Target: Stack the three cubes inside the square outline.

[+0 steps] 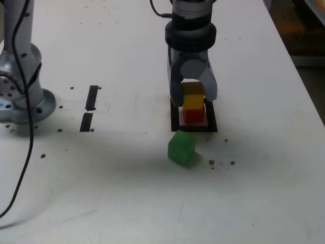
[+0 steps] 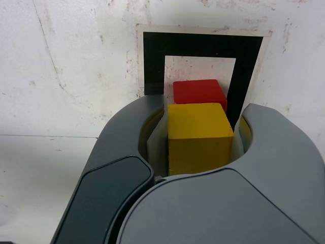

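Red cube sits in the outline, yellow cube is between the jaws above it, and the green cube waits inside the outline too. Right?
Not quite: in the exterior view the green cube lies outside the outline, on the table in front. Red cube and yellow cube are as stated.

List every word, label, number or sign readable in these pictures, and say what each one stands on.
There are none. No readable text shows in either view.
The red cube, yellow cube and green cube have plain faces.
The square outline is bare black tape; so are the two tape strips.
The gripper and the arm base show no legible marking.
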Available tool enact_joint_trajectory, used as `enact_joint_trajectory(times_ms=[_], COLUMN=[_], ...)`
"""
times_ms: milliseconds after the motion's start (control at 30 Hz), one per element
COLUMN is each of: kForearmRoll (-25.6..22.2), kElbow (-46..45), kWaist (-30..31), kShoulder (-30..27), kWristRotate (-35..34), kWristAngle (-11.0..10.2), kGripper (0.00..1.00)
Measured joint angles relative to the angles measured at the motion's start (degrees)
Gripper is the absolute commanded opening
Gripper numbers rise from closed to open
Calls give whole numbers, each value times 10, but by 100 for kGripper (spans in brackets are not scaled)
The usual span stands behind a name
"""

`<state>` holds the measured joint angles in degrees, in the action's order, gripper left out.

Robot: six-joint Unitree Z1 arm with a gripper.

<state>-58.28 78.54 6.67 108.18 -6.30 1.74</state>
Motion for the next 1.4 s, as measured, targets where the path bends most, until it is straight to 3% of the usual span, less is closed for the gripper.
enact_joint_trajectory(times_ms=[600, 1167, 1300, 1400], kForearmRoll=[7, 9, 4, -9], kElbow=[-3, -6, -7, -13], kWaist=[0, -2, -2, -1], kShoulder=[0, -1, -16, -43], kWristRotate=[2, 5, 0, -18], kWristAngle=[2, -1, -15, -37], kGripper=[84, 91, 94, 96])
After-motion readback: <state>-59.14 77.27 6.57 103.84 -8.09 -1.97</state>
